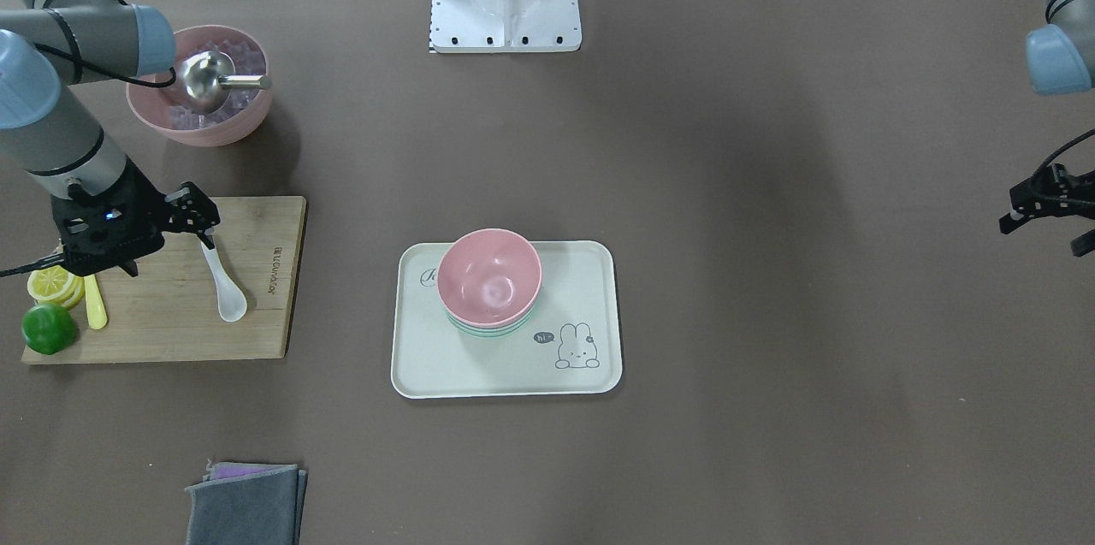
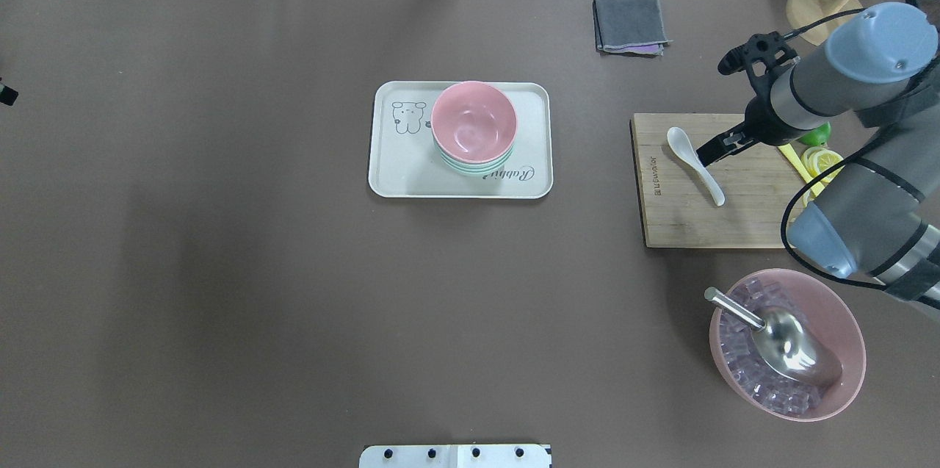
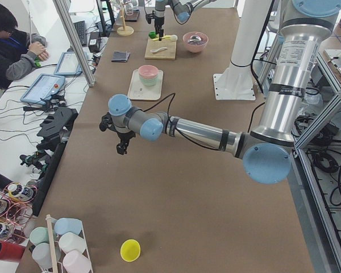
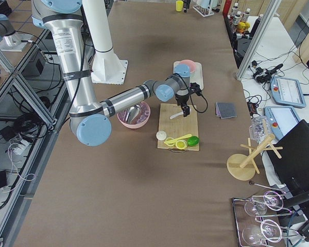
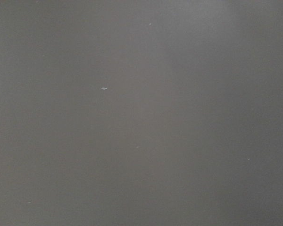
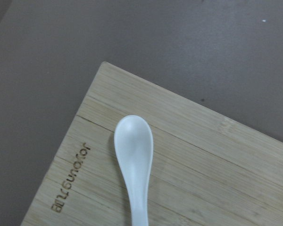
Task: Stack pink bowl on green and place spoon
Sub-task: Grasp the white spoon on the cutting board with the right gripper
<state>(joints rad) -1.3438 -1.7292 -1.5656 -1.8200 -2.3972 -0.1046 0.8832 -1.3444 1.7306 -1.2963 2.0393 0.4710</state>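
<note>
The pink bowl (image 1: 489,275) sits nested on the green bowl (image 1: 488,329) on the cream tray (image 1: 590,271); they also show in the overhead view (image 2: 474,123). The white spoon (image 1: 224,284) lies flat on the wooden cutting board (image 1: 257,322), and it shows in the right wrist view (image 6: 134,165). My right gripper (image 1: 198,216) hovers just over the spoon's handle end with its jaws apart and nothing in them. My left gripper (image 1: 1045,233) is open and empty, far off at the table's other end.
A large pink bowl of ice (image 2: 786,347) with a metal scoop (image 2: 778,339) stands near the board. A lime (image 1: 48,328), lemon slices (image 1: 53,284) and a yellow knife (image 1: 94,305) lie on the board's end. A grey cloth (image 2: 630,25) lies beyond it.
</note>
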